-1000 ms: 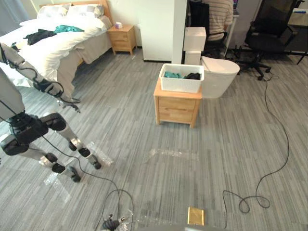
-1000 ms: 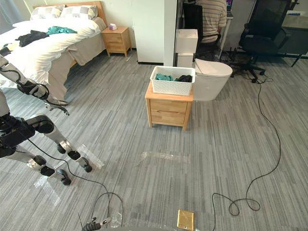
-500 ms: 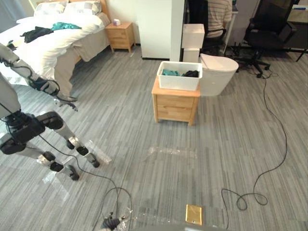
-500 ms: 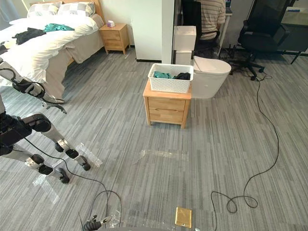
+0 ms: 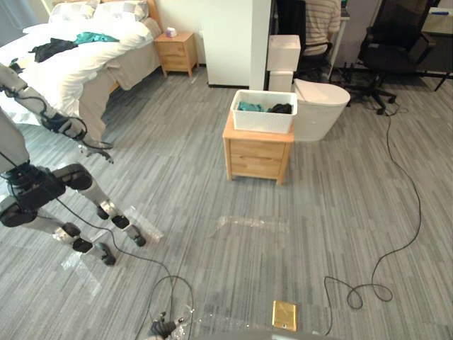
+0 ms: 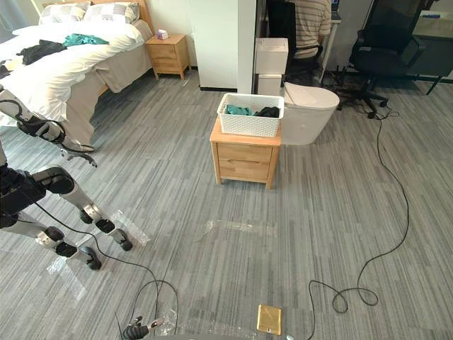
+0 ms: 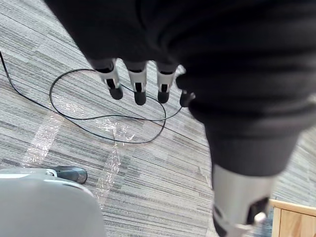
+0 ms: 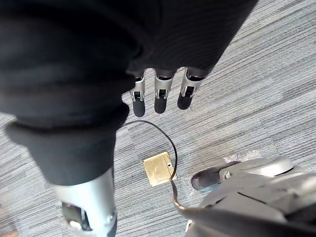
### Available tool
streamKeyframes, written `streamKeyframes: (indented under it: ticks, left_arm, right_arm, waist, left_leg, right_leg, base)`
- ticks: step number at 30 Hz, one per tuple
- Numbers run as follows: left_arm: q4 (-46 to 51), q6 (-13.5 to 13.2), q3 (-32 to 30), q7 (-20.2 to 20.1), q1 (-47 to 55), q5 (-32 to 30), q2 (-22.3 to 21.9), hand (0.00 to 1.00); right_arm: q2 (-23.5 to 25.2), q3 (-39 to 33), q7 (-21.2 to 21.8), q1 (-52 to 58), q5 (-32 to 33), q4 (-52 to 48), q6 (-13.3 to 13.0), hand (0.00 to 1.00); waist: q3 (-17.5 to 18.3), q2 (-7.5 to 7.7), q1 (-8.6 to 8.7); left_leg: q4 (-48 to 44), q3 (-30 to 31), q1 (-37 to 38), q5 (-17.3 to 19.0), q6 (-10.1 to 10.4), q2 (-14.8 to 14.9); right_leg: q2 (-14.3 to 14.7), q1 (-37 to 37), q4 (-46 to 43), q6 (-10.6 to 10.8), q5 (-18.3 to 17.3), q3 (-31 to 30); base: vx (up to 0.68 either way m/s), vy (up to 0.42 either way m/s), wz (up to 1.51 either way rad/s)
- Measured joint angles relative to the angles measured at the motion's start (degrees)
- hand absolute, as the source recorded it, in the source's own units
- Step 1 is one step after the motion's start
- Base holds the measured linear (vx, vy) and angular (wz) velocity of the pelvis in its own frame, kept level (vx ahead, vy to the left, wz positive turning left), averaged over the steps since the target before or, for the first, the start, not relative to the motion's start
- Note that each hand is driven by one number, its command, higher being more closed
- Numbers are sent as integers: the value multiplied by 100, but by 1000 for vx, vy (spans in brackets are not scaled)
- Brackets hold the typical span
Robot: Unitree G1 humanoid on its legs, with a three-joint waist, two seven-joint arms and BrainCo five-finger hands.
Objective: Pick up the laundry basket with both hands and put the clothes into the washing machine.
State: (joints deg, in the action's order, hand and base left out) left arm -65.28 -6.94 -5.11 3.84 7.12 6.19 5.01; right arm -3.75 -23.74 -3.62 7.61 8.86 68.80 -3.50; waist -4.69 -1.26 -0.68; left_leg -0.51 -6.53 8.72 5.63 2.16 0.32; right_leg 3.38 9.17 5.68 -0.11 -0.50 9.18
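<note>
A white laundry basket (image 5: 264, 111) stands on a low wooden cabinet (image 5: 257, 154) a few steps ahead. Teal and black clothes (image 5: 267, 108) lie inside it. Right behind the cabinet is a white rounded machine (image 5: 320, 110) with a closed lid. My left hand (image 7: 137, 84) hangs over the grey floor, its fingers straight and holding nothing. My right hand (image 8: 158, 91) hangs the same way above a brass floor plate (image 8: 159, 171). Both hands are far from the basket.
A bed (image 5: 64, 71) with more clothes on it fills the far left, and another robot (image 5: 49, 191) crouches beside it. A person (image 5: 322, 25) sits at the back next to an office chair (image 5: 396, 53). A long cable (image 5: 407, 212) trails across the floor on the right.
The whole picture has shifted a little since a second ago, so the camera moved. The basket, the cabinet and both hanging hands stay as they were.
</note>
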Motion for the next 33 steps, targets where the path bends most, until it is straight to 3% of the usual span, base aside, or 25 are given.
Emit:
streamKeyframes:
  ticks: [6,8,9,10,11,12,13,14,15,17,19,20,22,23,24,25,26,28,29,30,31,32,33]
  left_arm:
    - [-4,4,-40,1,-57,108,5,0]
    - [0,5,-223,4,-123,181,3,0]
    - [27,4,-352,2,-189,248,20,0]
    - [59,1,-404,2,-204,308,36,0]
    - [136,4,-456,5,-202,371,40,0]
    - [193,4,-455,3,-188,430,32,0]
    - [232,8,-460,6,-117,559,-10,0]
    - [234,10,-458,8,-105,586,-22,0]
    - [241,10,-451,9,-107,634,-34,0]
    - [294,8,-430,9,-109,681,-47,0]
    - [300,-13,-392,16,-99,783,-89,0]
    - [300,-27,-393,19,-67,795,-140,0]
    - [299,-40,-393,14,-39,845,-171,0]
    - [299,-40,-395,-1,-26,903,-125,0]
    - [298,-43,-393,-3,17,906,-83,0]
    - [282,-51,-389,-5,91,909,-44,0]
    - [275,-50,-394,-7,107,903,48,0]
    - [276,-53,-331,-16,94,883,137,0]
    - [281,-51,-263,-19,91,873,163,0]
    - [281,-55,-126,-27,80,819,186,0]
    - [283,-61,-90,-65,59,761,157,0]
    - [284,-66,-72,-89,39,747,138,0]
    - [289,-83,-68,-126,-72,660,99,0]
  right_arm:
    - [34,-9,-6,0,343,-15,-40,0]
    - [68,-9,-10,-56,447,-16,-59,0]
    - [72,1,-9,-84,510,-41,-76,0]
    - [78,4,-8,-92,534,-49,-98,0]
    - [94,4,-8,-89,623,-65,-130,0]
    - [89,4,-8,-80,651,-72,-136,0]
    - [36,81,-20,-66,752,-158,-146,0]
    - [8,159,-29,-56,768,-187,-148,0]
    - [-13,205,-40,-66,829,-242,-149,0]
    - [-17,228,-70,-141,925,-277,-160,0]
    - [-37,275,-88,-215,1010,-296,-163,0]
    - [-93,315,-107,-246,1082,-324,-168,0]
    - [-141,398,-113,-271,1083,-342,-176,0]
    - [-104,403,-115,-253,1078,-340,-179,0]
    - [-77,415,-112,-226,1073,-339,-179,0]
    - [-29,425,-102,-151,1055,-294,-187,0]
    - [43,423,-39,-157,1027,-279,-196,0]
    - [103,385,35,-222,925,-275,-196,0]
    - [99,380,51,-223,894,-276,-193,0]
    - [74,381,72,-241,859,-281,-188,0]
    - [27,393,90,-275,854,-329,-191,0]
    - [21,401,93,-277,859,-387,-194,0]
    - [67,408,88,-288,886,-602,-242,0]
  waist:
    - [-72,10,2]
    - [-262,17,14]
    - [-398,57,15]
    - [-453,85,14]
    - [-562,34,22]
    - [-588,-1,25]
    - [-655,-118,3]
    - [-653,-140,-1]
    - [-640,-124,9]
    - [-655,-149,-6]
    - [-657,-163,-29]
    - [-629,-250,-42]
    - [-623,-330,-45]
    - [-575,-236,-59]
    - [-517,-184,-86]
    - [-387,27,-186]
    - [-327,188,-162]
    - [-379,270,-122]
    - [-393,258,-91]
    - [-403,252,-32]
    - [-431,143,-12]
    - [-423,109,-8]
    - [-429,74,-5]
  left_leg:
    - [-14,-8,-37,3,1,41]
    - [-435,-51,-76,205,21,109]
    - [-1357,-168,-434,522,147,253]
    - [-1867,-213,-657,607,256,315]
    - [-2985,-292,-1111,637,307,482]
    - [-3523,-356,-1325,604,329,600]
    - [-4569,-618,-1815,609,114,966]
    - [-4720,-681,-1945,644,58,1033]
    - [-4732,-788,-2122,675,16,1079]
    - [-3830,-752,-2413,655,44,835]
    - [-2241,-410,-2504,418,359,435]
    - [-1444,-98,-2527,181,453,348]
    - [-1261,373,-2619,80,418,361]
    - [-1642,497,-2677,-9,245,329]
    - [-1822,472,-2665,-39,146,260]
    - [-2055,243,-2570,-120,-29,167]
    - [-2135,82,-2367,120,-153,67]
    - [-2046,-109,-1826,308,-290,19]
    - [-1988,-110,-1614,355,-300,4]
    - [-1676,-104,-1082,367,-317,4]
    - [-1279,-115,-566,367,-317,94]
    - [-1111,-137,-369,366,-316,145]
    - [-826,-163,-15,375,-300,249]
  right_leg:
    - [36,-21,1,0,-1,-14]
    - [70,144,-4,5,-13,-12]
    - [120,196,-5,-34,-84,-33]
    - [131,219,-13,-160,-143,-55]
    - [164,279,-88,-342,-264,-41]
    - [186,306,-148,-406,-307,-34]
    - [248,387,-279,-541,-422,-74]
    - [242,412,-311,-555,-458,-98]
    - [204,409,-357,-583,-496,-139]
    - [-15,349,-381,-520,-573,-208]
    - [-257,302,-413,-412,-697,-332]
    - [-270,240,-443,-307,-810,-440]
    - [-231,216,-748,-224,-1177,-568]
    - [-322,54,-1344,-141,-1659,-666]
    - [-422,-16,-1679,-71,-1893,-726]
    - [-598,-310,-2690,159,-2209,-922]
    - [-796,-838,-4025,441,-2116,-913]
    - [-1069,-1424,-5763,1092,-1486,-869]
    - [-1163,-1549,-6128,1052,-1507,-737]
    - [-1277,-1647,-6403,799,-1642,-436]
    - [-1256,-1699,-6136,523,-1809,-144]
    - [-1245,-1762,-5897,451,-1874,18]
    - [-1244,-2048,-4863,417,-1890,280]
  base:
    - [0,0,0]
    - [-26,-21,0]
    - [-70,-60,1]
    - [-88,-91,4]
    - [-44,-69,1]
    - [-24,-60,-12]
    - [12,-20,-16]
    - [58,11,-17]
    - [82,34,-12]
    - [156,88,-15]
    - [253,151,-22]
    - [169,116,-32]
    - [366,213,-42]
    - [541,274,-47]
    - [574,224,-77]
    - [593,200,-77]
    - [587,186,-72]
    - [476,145,-30]
    - [518,142,-20]
    - [514,101,-17]
    - [502,78,-20]
    - [629,-3,-21]
    - [427,-25,-11]
